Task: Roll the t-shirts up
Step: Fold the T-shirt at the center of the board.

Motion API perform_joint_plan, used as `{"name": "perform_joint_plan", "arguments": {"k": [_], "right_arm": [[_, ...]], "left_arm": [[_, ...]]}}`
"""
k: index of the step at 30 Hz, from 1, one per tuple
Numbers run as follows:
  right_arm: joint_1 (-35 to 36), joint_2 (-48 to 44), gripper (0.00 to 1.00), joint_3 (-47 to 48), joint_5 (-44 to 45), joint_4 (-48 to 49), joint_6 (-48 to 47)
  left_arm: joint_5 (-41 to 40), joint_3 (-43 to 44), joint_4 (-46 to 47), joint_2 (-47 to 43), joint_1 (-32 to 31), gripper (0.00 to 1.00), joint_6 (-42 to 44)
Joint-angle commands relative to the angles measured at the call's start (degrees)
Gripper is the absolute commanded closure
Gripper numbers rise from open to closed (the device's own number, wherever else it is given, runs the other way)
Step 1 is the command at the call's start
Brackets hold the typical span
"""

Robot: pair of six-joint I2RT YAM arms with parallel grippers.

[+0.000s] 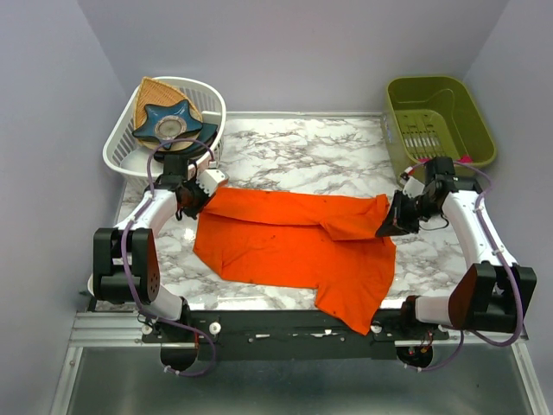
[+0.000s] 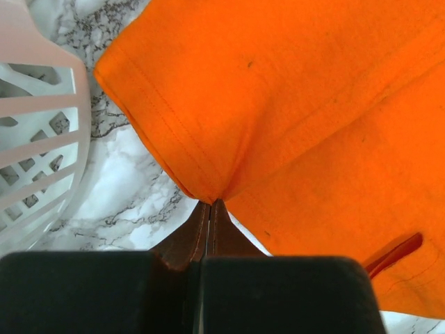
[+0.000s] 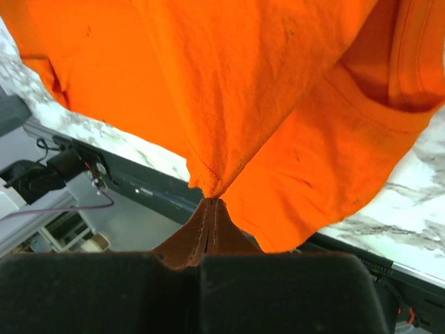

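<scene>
The bright orange t-shirt (image 1: 294,246) lies spread across the marble table, one part hanging over the near edge. My left gripper (image 1: 200,195) is shut on its far left corner; in the left wrist view the jaws (image 2: 211,203) pinch a hemmed edge of the t-shirt (image 2: 292,104). My right gripper (image 1: 390,221) is shut on the near right corner of the shirt's folded-over flap, which is lifted a little. In the right wrist view the jaws (image 3: 213,200) pinch a fold of the t-shirt (image 3: 264,90) that drapes away from them.
A white basket (image 1: 130,147) at the back left holds a tan woven fan-shaped piece (image 1: 160,93) and a blue star-shaped dish (image 1: 170,118); its wall shows in the left wrist view (image 2: 42,139). A green bin (image 1: 436,117) stands at the back right. Walls enclose the table.
</scene>
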Motion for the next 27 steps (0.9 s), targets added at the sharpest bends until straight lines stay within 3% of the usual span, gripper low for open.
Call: {"name": "perform_joint_plan", "arguments": {"k": [1, 12, 13, 14, 15, 16, 17, 20, 27], "right_arm": [[-0.1, -2.4, 1.00, -2.5, -1.4, -4.0, -2.7], [-0.1, -1.9, 0.98, -4.7, -0.8, -7.0, -4.7], [-0.1, -1.7, 0.87, -4.7, -1.4, -7.1, -5.2], [-0.1, -0.8, 0.57, -3.8, -1.8, -7.3, -5.4], [-0.1, -0.2, 0.49, -3.0, -2.2, -7.4, -5.3], [-0.1, 0.4, 0.46, -1.9, -2.3, -7.4, -5.7], [-0.1, 1.3, 0.43, 1.4, -1.9, -7.1, -5.7], [-0.1, 3.9, 0.43, 6.7, -1.8, -3.3, -6.5], [0.2, 17.2, 0.46, 19.6, 11.3, 9.4, -15.8]], "left_arm": [[-2.8, -1.4, -0.7, 0.3, 0.3, 1.00, 2.7], [-2.2, -1.7, -8.7, 2.3, 1.4, 1.00, 6.2], [-1.7, -1.9, -9.3, 2.1, 1.7, 0.99, 7.3], [-1.2, -1.9, -9.5, 1.9, 1.7, 0.93, 7.6], [-0.4, -0.7, -10.3, 1.7, 1.7, 0.87, 7.0], [0.1, 0.1, -10.4, 1.4, 1.7, 0.74, 6.2], [1.5, 0.9, -10.5, 1.1, 1.7, 0.71, 4.4], [3.9, 4.6, -10.7, -0.2, 1.4, 0.66, 2.6], [8.1, 12.4, -10.9, 3.9, -2.3, 0.66, -0.4]]}}
